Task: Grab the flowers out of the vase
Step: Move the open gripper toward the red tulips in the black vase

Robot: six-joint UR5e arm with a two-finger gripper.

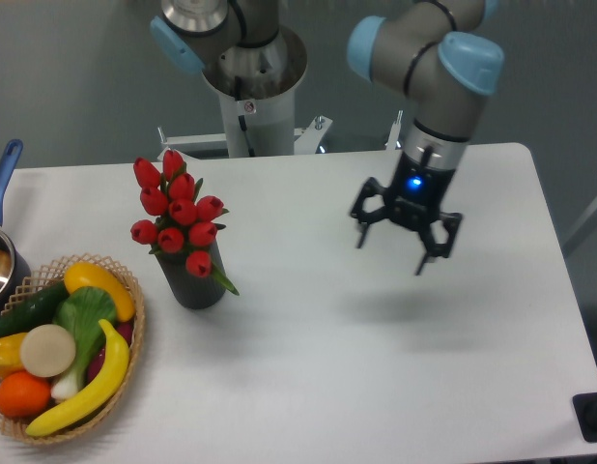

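While the gripper hangs above the white table, its jaws are spread wide with nothing between them, both dark fingers pointing down and a blue light glowing on the wrist just above. It sits right of centre, well apart from the flowers. Those red tulips stand upright in the vase, a dark matte cylinder on the left half of the table; buds bunched tight, green stems going into the mouth, one green leaf drooping over the rim on the right side. Vase stands just beside the wicker basket, not touching as far as can be told. Basket holds a banana, an orange, a yellow pepper-like piece, a cucumber, a leafy green vegetable and a pale round item. At the far left edge, a metal pot with a blue handle, partly cut off. Soft shadow on the table beneath the gripper. Arm base mounted behind the table, back centre.
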